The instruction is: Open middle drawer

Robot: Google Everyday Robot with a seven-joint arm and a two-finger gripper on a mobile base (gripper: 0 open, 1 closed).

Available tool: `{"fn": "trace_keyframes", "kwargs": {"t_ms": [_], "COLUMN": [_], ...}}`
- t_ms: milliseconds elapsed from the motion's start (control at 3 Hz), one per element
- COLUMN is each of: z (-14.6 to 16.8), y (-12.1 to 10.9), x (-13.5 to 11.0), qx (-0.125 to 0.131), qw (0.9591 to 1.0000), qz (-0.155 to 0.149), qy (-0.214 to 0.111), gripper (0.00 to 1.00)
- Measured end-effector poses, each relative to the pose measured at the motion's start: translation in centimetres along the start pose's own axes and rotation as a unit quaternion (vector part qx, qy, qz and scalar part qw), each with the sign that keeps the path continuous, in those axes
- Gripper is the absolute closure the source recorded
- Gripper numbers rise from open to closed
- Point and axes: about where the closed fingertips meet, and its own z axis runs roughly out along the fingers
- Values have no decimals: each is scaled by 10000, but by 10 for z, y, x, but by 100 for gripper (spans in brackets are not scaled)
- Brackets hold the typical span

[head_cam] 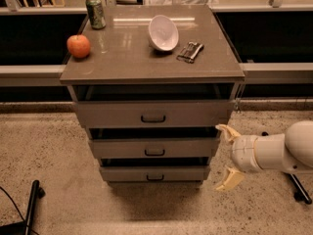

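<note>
The middle drawer [154,147] is the second of three grey-brown fronts on the cabinet, with a small black loop handle [154,152] at its centre. Its front sits roughly in line with the other two fronts. My gripper [228,155] is low at the right of the cabinet, beside the right end of the middle drawer. It is open, with one cream finger [227,131] up and the other [229,180] down. It holds nothing and touches nothing.
On the cabinet top [122,62] are an apple [78,46], a green can [95,12], a white bowl [163,32] and a dark small packet [190,52]. The top drawer [153,113] and bottom drawer [155,173] flank the middle one. A black pole [30,204] lies bottom left.
</note>
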Motion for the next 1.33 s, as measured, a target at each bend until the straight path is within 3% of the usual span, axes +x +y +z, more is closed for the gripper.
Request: {"fn": "trace_keyframes", "kwargs": {"t_ms": [333,1000,1333], "z": [3,113,151], "y": [1,-32,-43], "x": [1,71,110], "qx": [-41,-567,-723], "qw": [10000,9973,9962], "qz": [14,-119,-139], "qy": [-18,-444,-457], "gripper": [0,0,0]}}
